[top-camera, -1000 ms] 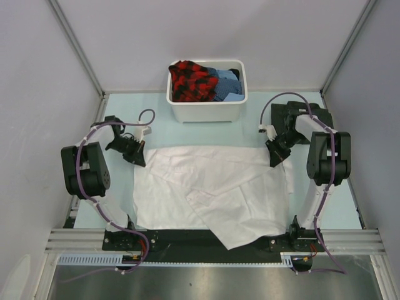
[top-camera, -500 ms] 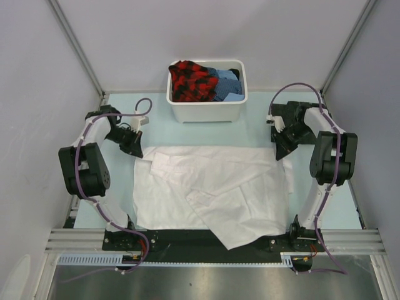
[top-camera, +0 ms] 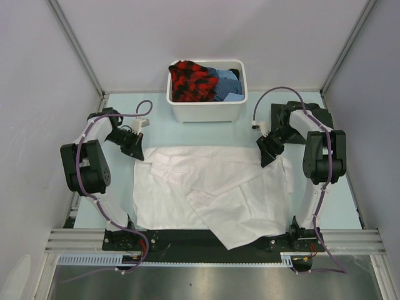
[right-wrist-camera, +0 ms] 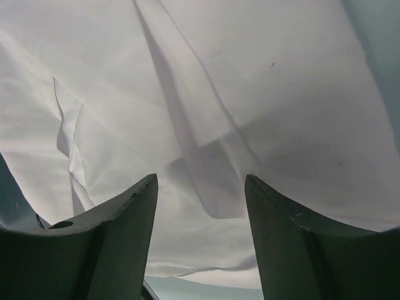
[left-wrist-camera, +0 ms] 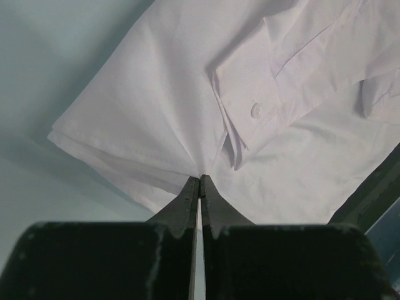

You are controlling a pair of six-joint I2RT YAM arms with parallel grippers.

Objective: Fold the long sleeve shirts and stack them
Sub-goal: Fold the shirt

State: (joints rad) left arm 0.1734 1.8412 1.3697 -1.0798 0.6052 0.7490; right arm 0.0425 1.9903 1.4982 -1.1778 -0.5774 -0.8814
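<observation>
A large white long sleeve shirt lies spread on the pale green table, one sleeve folded across its front. At the shirt's far left corner my left gripper is shut, and the cloth is pinched at its fingertips. A buttoned cuff lies just beyond them. My right gripper hovers over the far right corner, open. In the right wrist view its jaws stand wide apart with only white cloth beneath them.
A white tub stands at the back middle, holding a red-and-black checked cloth and a blue cloth. The shirt's near hem hangs over the black front rail. Grey walls close in both sides.
The right gripper has opened and let go of the shirt's far right corner, then shifted a little left. The left gripper stayed shut on its corner, moving slightly back.
</observation>
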